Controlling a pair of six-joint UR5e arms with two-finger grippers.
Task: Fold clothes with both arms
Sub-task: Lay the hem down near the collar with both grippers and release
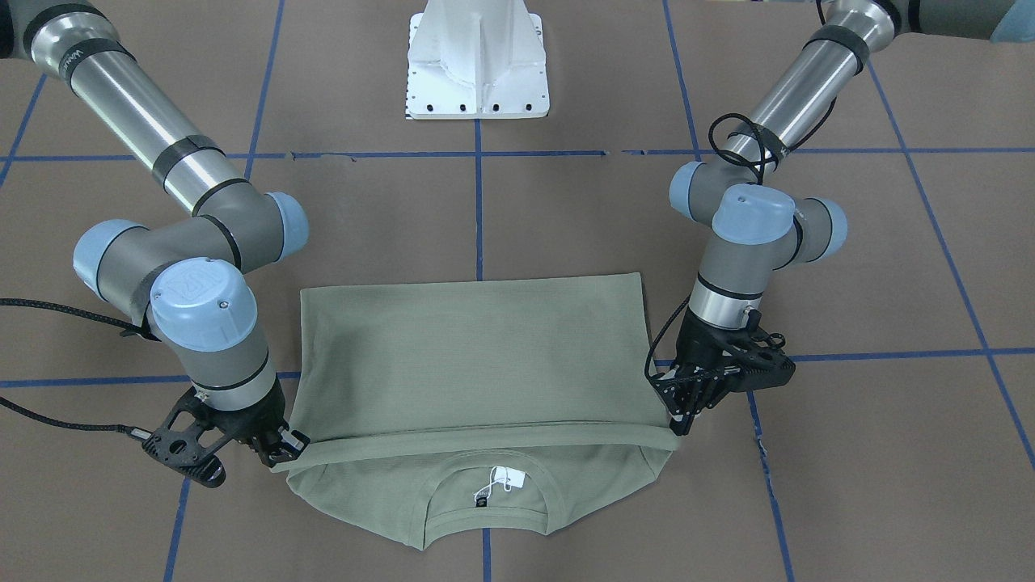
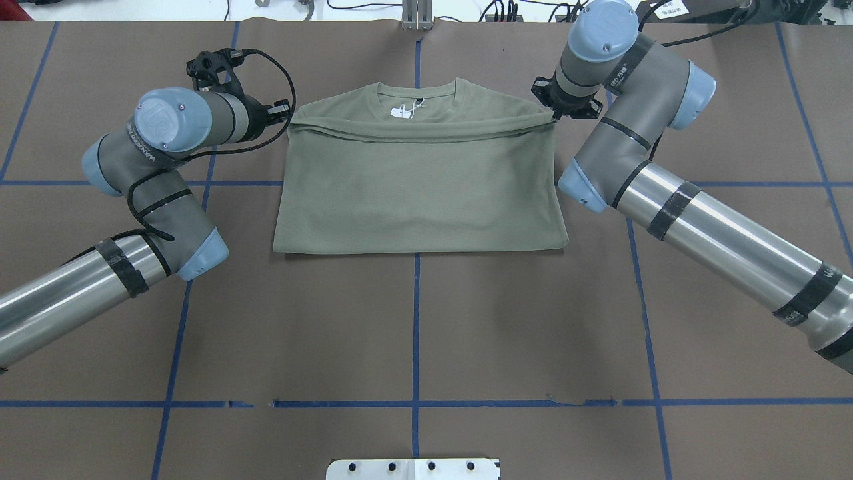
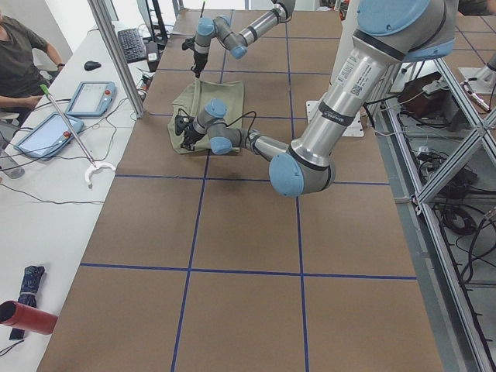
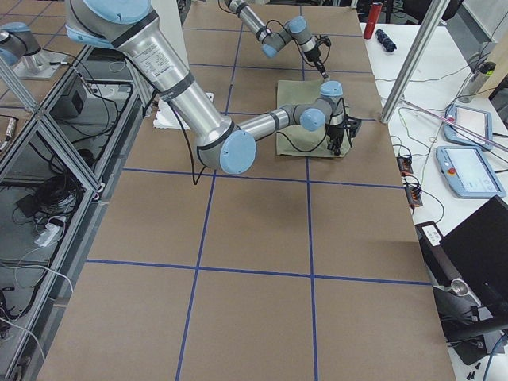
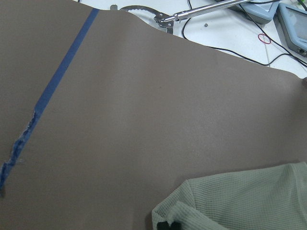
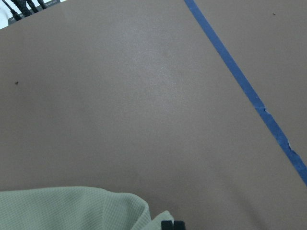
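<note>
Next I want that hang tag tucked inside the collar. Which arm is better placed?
Left, slightly. The hang tag lies off-centre toward the left gripper; the right gripper is farther. Both grip the shirt at its folded edge's corners, so it would have to let go first.

Pretty standard look on both left arm (image 2: 160, 207) and right arm (image 2: 706, 233): polished silver tubes wrapped with black tape bands, grey joint housings, round light-blue caps dotted with tiny screws. Embossed logo on one right-arm cap. Dark lettering down the silver tubes, probably a brand name, too small to read. Black skeletal-looking left gripper (image 1: 683, 420) and right gripper (image 1: 283, 451), fed by black braided cables (image 1: 48, 311) looping off the wrists.
</note>
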